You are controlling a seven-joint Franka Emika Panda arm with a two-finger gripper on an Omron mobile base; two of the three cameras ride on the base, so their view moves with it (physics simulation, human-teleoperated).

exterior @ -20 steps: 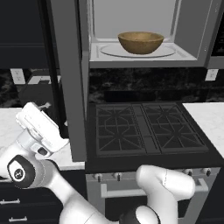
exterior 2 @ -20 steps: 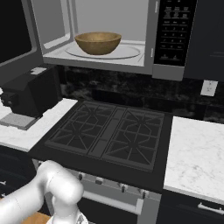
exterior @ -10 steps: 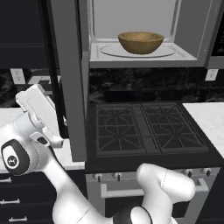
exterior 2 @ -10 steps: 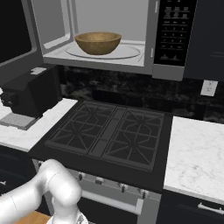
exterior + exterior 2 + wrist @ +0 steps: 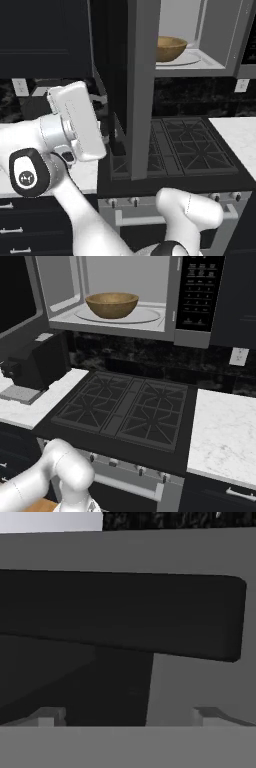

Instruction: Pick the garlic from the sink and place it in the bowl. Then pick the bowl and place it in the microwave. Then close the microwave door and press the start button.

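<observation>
The bowl (image 5: 112, 304) sat on the turntable inside the microwave (image 5: 150, 296), at about eleven o'clock from the stove (image 5: 125, 411). The gripper (image 5: 125, 714) was hard against the microwave door (image 5: 137, 90), right by its dark bar handle (image 5: 120, 614); its fingertips looked spread, gripping nothing. A glancing push might have slid off the frame, leaving the door ajar. Whether the garlic lay in the bowl I couldn't make out.

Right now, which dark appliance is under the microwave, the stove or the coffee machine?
The stove, with its black grates; the coffee machine stands on the counter to its left.
</observation>
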